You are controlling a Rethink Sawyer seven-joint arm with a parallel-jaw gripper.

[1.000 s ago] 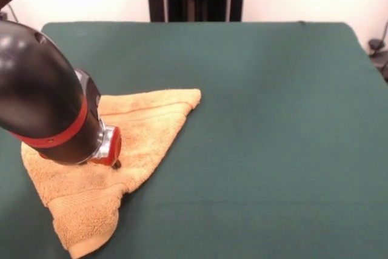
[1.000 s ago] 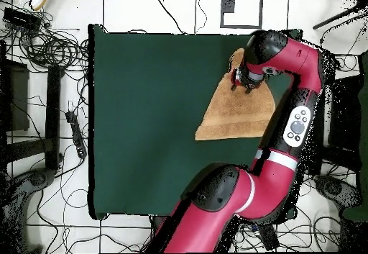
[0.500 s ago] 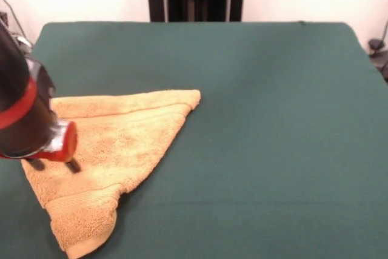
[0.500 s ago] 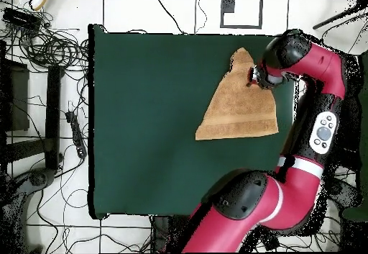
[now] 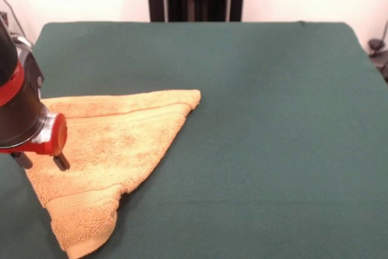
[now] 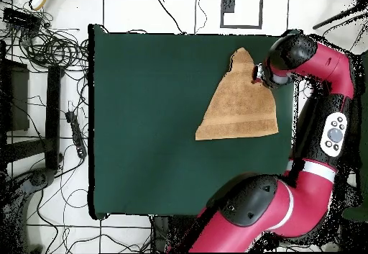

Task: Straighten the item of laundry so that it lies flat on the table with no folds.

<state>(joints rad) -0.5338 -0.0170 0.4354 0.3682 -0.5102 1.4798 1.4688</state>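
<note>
Golden-orange towel (image 5: pixel 115 150) is seen folded into a triangle near one edge of the green bench (image 5: pixel 273 119), with the tool (image 5: pixel 41 161) poised at its side border, fingers spread and empty, so a folded layer must next be pinched and drawn open.

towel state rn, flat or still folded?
Folded. The golden-orange terry towel forms a triangle on the dark green felt table, a woven band running diagonally and one doubled corner hanging near.
</note>
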